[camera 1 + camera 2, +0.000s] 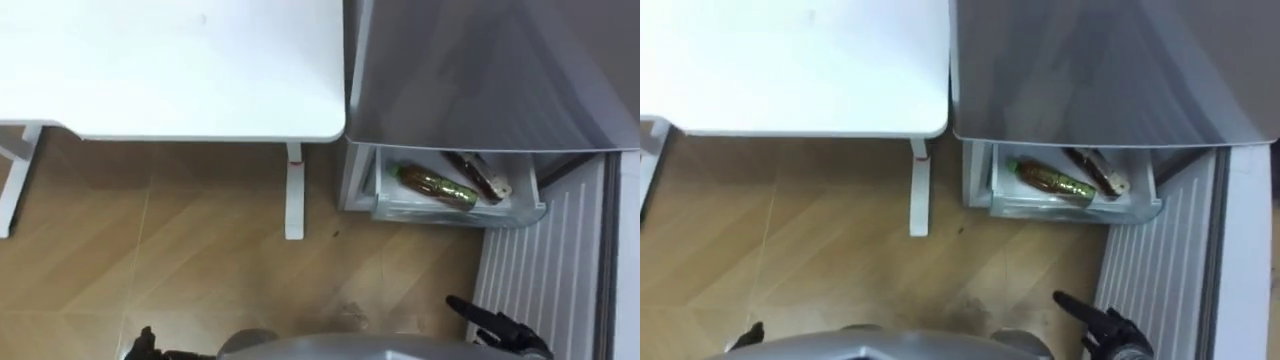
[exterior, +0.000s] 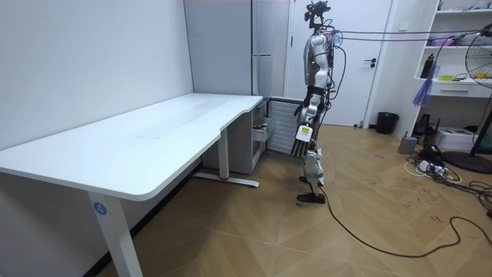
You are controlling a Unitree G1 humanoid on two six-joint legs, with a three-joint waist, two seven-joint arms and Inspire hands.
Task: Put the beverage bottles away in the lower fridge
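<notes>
Grey fridge [image 1: 480, 70] smooth, faintly glossy; drawer [image 1: 455, 212] clear plastic; floor [image 1: 150, 260] wood-look parquet; table [image 1: 170, 70] matt white.

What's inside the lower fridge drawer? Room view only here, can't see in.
Observer: Two bottles lie in the open drawer: a green-labelled bottle in front, a dark bottle behind it.
Operator: Right hand carrying another one?
Observer: No bottle shows in the right hand; it sits low beside the ribbed inner face of the open door, apart from the drawer.
</notes>
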